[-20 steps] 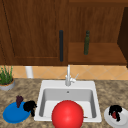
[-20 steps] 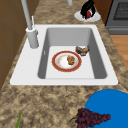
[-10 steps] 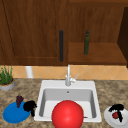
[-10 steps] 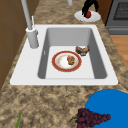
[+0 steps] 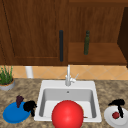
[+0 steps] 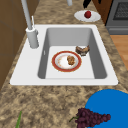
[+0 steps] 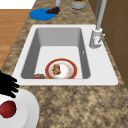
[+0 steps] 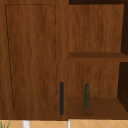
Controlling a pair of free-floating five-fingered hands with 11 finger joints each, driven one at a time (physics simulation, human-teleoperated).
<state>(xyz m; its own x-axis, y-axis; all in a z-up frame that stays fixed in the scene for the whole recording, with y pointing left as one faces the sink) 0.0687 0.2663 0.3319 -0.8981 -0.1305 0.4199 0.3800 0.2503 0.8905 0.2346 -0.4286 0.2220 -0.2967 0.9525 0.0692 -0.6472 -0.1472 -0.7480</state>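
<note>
The right hand hangs over the white plate on the counter to the right of the sink. Its fingers are loose and spread, pointing down toward the red apple that lies on the plate; one finger seems to reach the apple or stop just short of it, but the front view does not settle that. In the right side view the same hand shows at the plate's far edge with its fingers fanned out straight, close to the apple and not closed around it.

The left hand floats at the right edge of the blue plate, left of the sink. It reads as a dark clump with fingers hanging down, probably half curled, and nothing is in it. A bunch of purple grapes lies on that plate just beside the hand.

In the basin sits a red-rimmed plate with a brown piece of food on it, and a small brown scrap, apparently food, beside it. A large red ball covers the front of the sink in the front view. A green bottle stands on the open cabinet shelf.
</note>
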